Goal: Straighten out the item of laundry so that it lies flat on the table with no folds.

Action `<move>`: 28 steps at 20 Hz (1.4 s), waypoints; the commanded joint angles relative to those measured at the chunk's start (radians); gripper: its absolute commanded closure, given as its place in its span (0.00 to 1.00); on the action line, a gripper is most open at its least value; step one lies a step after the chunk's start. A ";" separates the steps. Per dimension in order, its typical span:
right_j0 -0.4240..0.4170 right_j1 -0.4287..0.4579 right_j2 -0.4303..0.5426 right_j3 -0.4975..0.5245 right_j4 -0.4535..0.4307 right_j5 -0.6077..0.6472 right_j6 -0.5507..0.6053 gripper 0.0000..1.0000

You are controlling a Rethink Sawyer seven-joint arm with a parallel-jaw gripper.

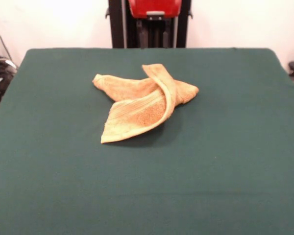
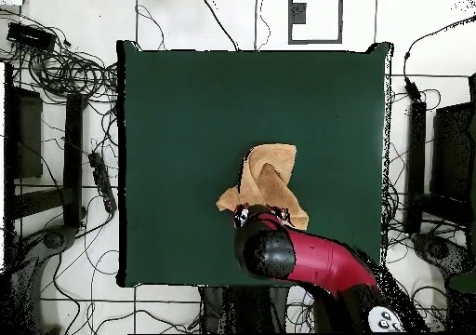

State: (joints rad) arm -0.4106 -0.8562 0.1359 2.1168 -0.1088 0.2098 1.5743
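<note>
Wide bare room is seen along the near edge and both side edges of the large dark green cloth-topped table [image 1: 49, 186]. One crumpled orange-tan terry towel [image 1: 142, 103] is found toward the far edge, folded over itself. The red-and-black arm's gripper [image 2: 253, 216] is released.

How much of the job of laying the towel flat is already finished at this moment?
Nothing looks finished. The towel lies crumpled on the green table, with one flap folded over in a curl and corners bunched together. In the overhead view the robot arm hangs over the towel's edge nearest the base, but the gripper itself is open, so nothing is grasped. Left to do: open the folded flap and spread every corner flat.
</note>
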 commanded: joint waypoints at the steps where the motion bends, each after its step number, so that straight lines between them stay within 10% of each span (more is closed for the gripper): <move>1: 0.052 0.101 0.036 -0.121 -0.020 -0.069 0.123 0.00; 28: 0.038 0.201 0.040 -0.219 -0.069 -0.092 0.126 0.00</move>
State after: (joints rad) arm -0.4144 -0.6594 0.1316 1.9445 -0.1593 0.1561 1.5743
